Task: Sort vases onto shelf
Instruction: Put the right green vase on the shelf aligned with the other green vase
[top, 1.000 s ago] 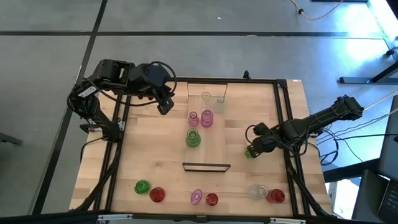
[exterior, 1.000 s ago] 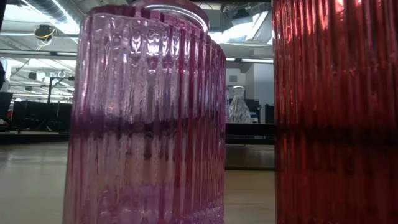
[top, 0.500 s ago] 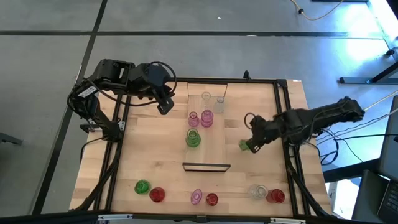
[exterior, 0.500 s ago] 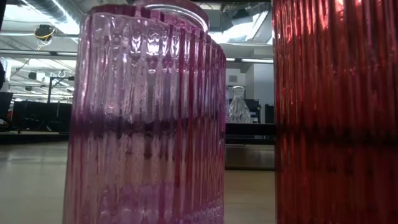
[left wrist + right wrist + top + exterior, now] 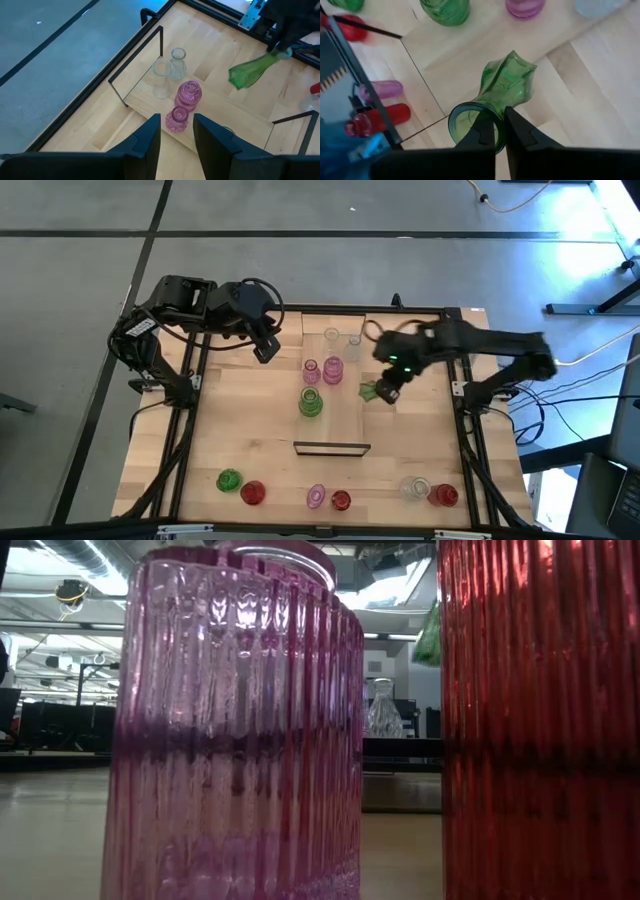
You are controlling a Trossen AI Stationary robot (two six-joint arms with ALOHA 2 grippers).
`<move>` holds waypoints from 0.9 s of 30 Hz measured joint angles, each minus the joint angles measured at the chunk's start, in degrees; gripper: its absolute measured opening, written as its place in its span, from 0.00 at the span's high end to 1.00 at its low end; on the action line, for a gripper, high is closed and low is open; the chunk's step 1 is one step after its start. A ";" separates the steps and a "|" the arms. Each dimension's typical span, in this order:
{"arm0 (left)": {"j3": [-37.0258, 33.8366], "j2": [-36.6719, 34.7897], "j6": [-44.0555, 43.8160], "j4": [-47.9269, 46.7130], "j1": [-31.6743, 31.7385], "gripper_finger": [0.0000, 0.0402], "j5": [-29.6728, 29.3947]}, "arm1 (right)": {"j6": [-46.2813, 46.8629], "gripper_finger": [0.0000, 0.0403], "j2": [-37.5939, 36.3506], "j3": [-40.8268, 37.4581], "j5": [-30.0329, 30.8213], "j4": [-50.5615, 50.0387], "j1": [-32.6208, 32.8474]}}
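A: Eyes on the green vase (image 5: 507, 82). Ribbed, translucent glass, so I'd call it light but brittle, and slick enough that a loose pinch could let it swing or slip.

B: Where's the hold?

A: At the mouth. The right gripper (image 5: 500, 131) is clamped on the rim, one finger inside the opening and one outside, as the right wrist view shows. The belly hangs out beyond the fingertips, tilted, not upright.

B: A rim pinch on thin glass. Risky?

A: In my judgement, yes: the lip is probably the weakest part, and all the weight sits beyond the grip. The neck would be the safer place to take hold.

B: And where is it over the table?

A: Off the wood, in the air at the right edge of the shelf (image 5: 345, 415), in the high view, near the pink vases (image 5: 333, 370) and the green vase on the shelf (image 5: 311, 402). The left wrist view shows it hanging slanted beyond the two clear vases (image 5: 170, 65).

B: The other arm?

A: The left gripper (image 5: 265, 348) hovers at the table's far left corner, jaws parted, holding nothing.

B: Anything waiting?

A: A row of vases along the near edge of the table (image 5: 220, 420), well apart from the shelf.
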 joint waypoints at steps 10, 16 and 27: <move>0.00 0.00 -0.02 -0.02 0.00 0.73 0.00 | -12.80 1.00 12.08 8.87 -6.07 -2.70 -0.38; 0.00 0.00 -0.02 -0.02 0.00 0.73 0.00 | -15.31 1.00 15.93 10.87 -7.76 -2.34 -2.09; 0.00 0.00 -0.04 -0.05 0.00 0.73 0.31 | -15.25 1.00 21.47 15.03 -9.93 -0.12 -4.79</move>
